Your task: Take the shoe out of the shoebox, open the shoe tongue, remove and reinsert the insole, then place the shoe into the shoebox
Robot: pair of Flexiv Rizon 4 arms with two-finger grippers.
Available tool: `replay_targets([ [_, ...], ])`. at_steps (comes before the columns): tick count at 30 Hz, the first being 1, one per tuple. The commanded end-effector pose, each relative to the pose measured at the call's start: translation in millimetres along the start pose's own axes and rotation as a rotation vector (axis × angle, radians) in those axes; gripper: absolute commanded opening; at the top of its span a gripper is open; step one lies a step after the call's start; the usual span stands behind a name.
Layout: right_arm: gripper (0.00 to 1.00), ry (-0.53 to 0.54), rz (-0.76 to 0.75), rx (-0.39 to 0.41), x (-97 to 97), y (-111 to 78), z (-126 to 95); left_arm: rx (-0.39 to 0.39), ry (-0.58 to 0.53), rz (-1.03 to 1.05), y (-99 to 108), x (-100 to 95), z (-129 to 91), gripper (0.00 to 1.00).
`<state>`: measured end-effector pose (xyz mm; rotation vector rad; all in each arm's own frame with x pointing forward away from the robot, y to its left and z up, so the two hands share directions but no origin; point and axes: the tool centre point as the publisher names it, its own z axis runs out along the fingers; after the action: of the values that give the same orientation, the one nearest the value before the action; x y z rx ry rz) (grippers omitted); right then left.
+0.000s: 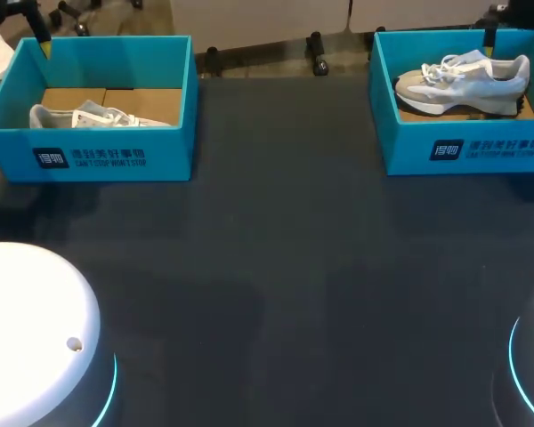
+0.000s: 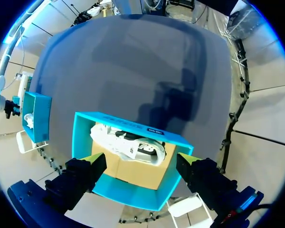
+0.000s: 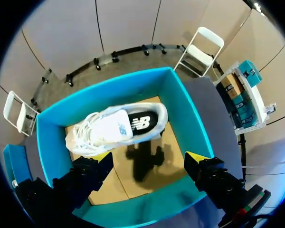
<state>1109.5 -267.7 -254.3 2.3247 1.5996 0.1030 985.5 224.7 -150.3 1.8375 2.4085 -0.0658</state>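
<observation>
Wide apart and empty, the left fingers [image 2: 85, 173] hang over the left shoe [image 1: 98, 116] in the far-left shoebox [image 1: 173, 151], the right fingers [image 3: 88, 175] over the right shoe [image 1: 463, 78] in the far-right shoebox [image 1: 400, 147].

The front wall of the left shoebox [image 1: 173, 147] hides the lower part of its shoe [image 1: 93, 116].
</observation>
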Motion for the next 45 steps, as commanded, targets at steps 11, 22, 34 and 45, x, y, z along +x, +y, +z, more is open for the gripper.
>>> replay_targets([
  [11, 1.00, 0.007, -0.005, 0.166, -2.3, 39.4, 17, -0.003, 0.002, -0.001, -1, 0.1, 0, 1.00],
  [22, 1.00, 0.019, -0.036, 0.257, -10.1, 47.4, 34, -0.003, 0.002, -0.001, -1, 0.1, 0, 1.00],
  [34, 0.82, -0.002, -0.055, 0.323, -20.4, 59.3, 45, -0.003, 0.002, -0.001, -1, 0.1, 0, 1.00],
  [45, 0.66, -0.022, -0.084, 0.371, -19.5, 62.2, 63, -0.003, 0.002, -0.001, -1, 0.1, 0, 1.00],
])
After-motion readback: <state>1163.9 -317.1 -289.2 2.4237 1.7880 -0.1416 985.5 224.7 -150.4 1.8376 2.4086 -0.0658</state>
